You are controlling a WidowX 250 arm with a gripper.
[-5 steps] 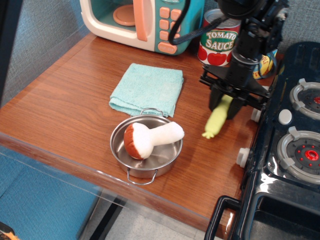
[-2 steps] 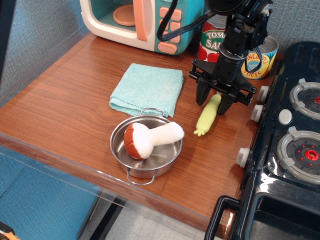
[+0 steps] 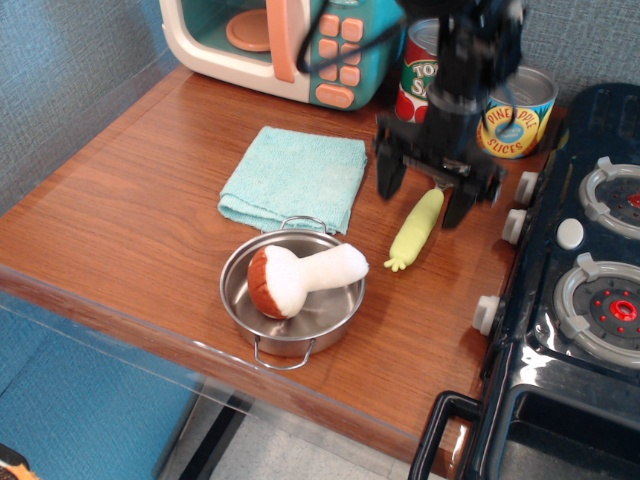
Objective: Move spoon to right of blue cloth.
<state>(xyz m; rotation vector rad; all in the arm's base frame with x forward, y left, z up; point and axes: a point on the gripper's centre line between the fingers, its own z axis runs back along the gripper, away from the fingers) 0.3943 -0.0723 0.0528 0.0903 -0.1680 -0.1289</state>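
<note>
The spoon (image 3: 415,229) lies on the wooden table to the right of the blue cloth (image 3: 296,177). Only its yellow-green handle shows; the bowl end is hidden under my gripper. My gripper (image 3: 424,197) hangs over the spoon's far end. It is open, one finger on each side of the handle, not touching it. The blue cloth lies flat near the toy microwave.
A steel pot (image 3: 293,295) holding a plush mushroom (image 3: 300,277) sits in front of the cloth. A toy microwave (image 3: 285,45) and two cans, tomato sauce (image 3: 420,80) and pineapple slices (image 3: 515,115), stand at the back. A dark toy stove (image 3: 575,290) fills the right side.
My gripper carried the spoon left toward the cloth, set it down on the table, then opened and rose a little off the handle.
</note>
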